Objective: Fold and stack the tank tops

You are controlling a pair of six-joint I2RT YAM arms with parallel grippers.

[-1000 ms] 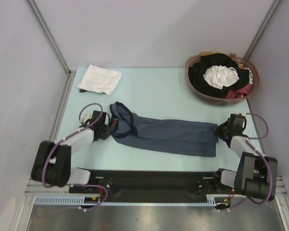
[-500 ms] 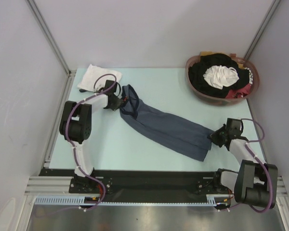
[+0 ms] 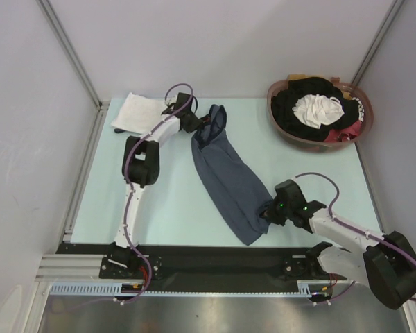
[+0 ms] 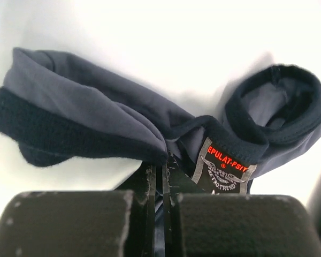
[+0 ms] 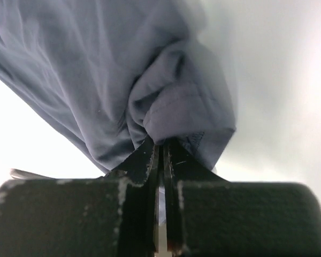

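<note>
Nearest you, your right pincer (image 3: 269, 212) is clamped tight on the hem of the grey-blue tank top (image 3: 229, 177). The top stretches diagonally over the desk (image 3: 180, 208) to your left pincer (image 3: 197, 123), closed on its dark neck trim. Only the left wrist view shows the label (image 4: 222, 168) there clearly. The white tank top (image 3: 143, 113) lies folded in the far left corner.

White links (image 3: 130, 208), black joints (image 3: 140, 165), purple cables (image 3: 313, 174).

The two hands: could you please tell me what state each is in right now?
The left hand is shut on the grey top, at its neck end.
The right hand is shut on its other end.
</note>
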